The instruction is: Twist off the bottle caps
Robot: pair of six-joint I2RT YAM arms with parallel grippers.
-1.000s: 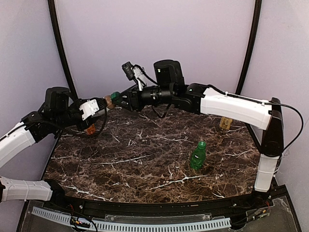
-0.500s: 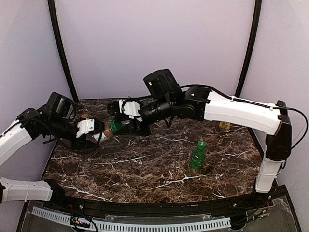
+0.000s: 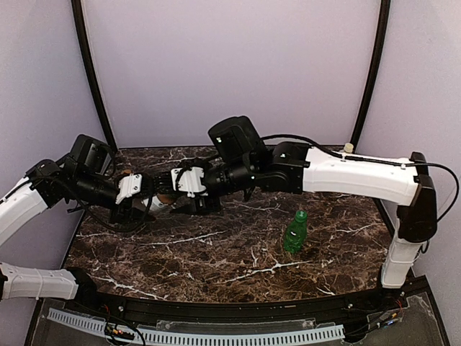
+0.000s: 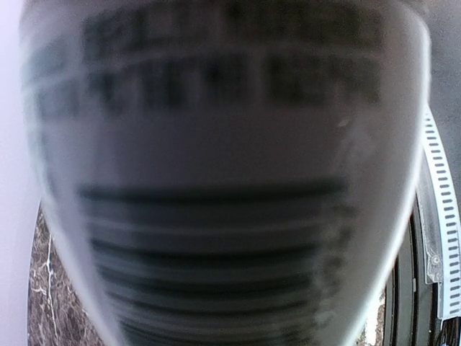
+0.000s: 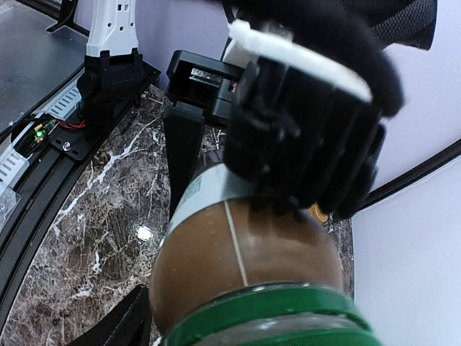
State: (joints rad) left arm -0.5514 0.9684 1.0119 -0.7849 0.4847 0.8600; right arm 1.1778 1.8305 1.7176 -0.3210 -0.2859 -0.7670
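One dark green cap (image 5: pixel 266 317) tops the brown bottle (image 5: pixel 245 252) pinched sideways in the left gripper's (image 5: pixel 295 180) jaws over the surface's (image 3: pixel 216 245) left side, and if the right gripper's (image 3: pixel 180 200) jaws, whose hold on the cap cannot be told, slip, the bottle may twist loose.

Dark marble table (image 3: pixel 216 252), purple walls (image 3: pixel 230 65) behind, black poles (image 3: pixel 88 72) at back corners. Green bottle (image 3: pixel 293 236) stands upright on the table, right of middle. White slotted strip (image 3: pixel 216 336) runs along near edge.
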